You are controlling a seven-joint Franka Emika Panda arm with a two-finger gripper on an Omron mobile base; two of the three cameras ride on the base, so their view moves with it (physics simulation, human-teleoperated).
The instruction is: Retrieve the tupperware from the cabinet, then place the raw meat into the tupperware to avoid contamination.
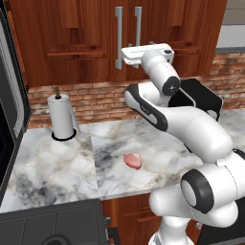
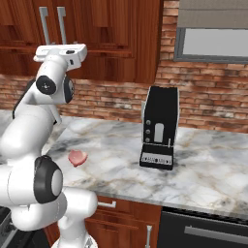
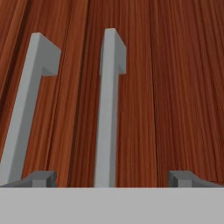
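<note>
The reddish-brown cabinet [image 1: 72,38] hangs above the counter with both doors shut, so the tupperware is hidden. Two vertical silver handles [image 1: 118,36] [image 1: 138,26] meet at the door seam. My gripper [image 3: 113,178] is raised right in front of the doors and stands open. In the hand view its dark fingertips [image 3: 41,178] straddle the foot of the right handle [image 3: 109,109], with the left handle [image 3: 26,109] beside it. Nothing is held. The raw meat [image 1: 132,160] [image 2: 77,158], a pink oval slab, lies on the marble counter [image 1: 48,162] below the arm.
A white paper-towel roll [image 1: 61,117] stands at the back left of the counter. A black coffee machine [image 2: 160,133] sits to the right, under a window [image 2: 213,43]. A dark appliance [image 1: 9,110] borders the left edge, and a stovetop [image 1: 48,225] lies at the lower left.
</note>
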